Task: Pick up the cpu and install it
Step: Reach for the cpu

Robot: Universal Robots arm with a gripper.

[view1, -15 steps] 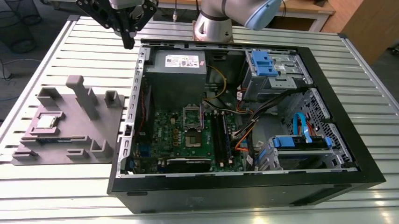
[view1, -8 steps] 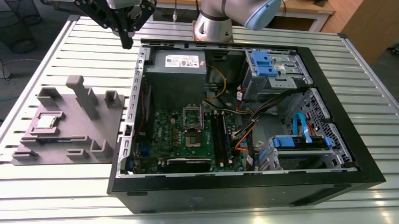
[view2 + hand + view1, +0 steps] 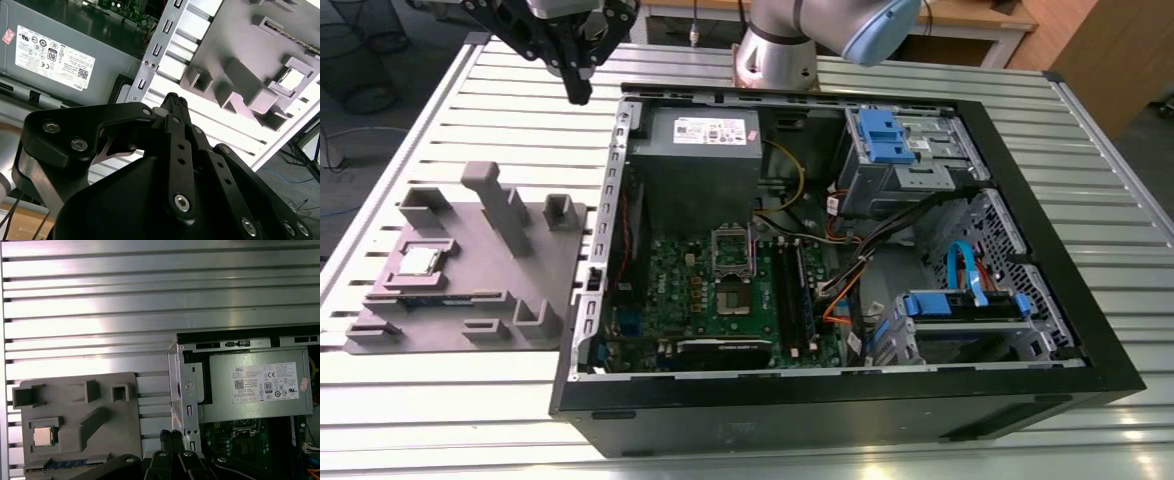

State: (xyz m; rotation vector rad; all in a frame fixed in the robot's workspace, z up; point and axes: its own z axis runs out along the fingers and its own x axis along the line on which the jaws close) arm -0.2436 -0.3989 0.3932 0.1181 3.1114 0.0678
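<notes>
In the exterior view your gripper (image 3: pixel 576 93) hung above the table (image 3: pixel 440 110) beside the computer case (image 3: pixel 787 415), well apart from the cpu (image 3: pixel 420 262) in its grey fixture (image 3: pixel 454 320). In the second wrist view the fingers (image 3: pixel 173 102) were pressed together, empty. In the first wrist view raised fixture walls crowded the cpu; a skewed approach could have clipped them.

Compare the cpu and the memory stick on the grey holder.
The cpu is square; the stick is long and narrow. The cpu has a silver top; the stick looks greenish. Both sit in the holder outside the case, and neither touches the claw.
</notes>
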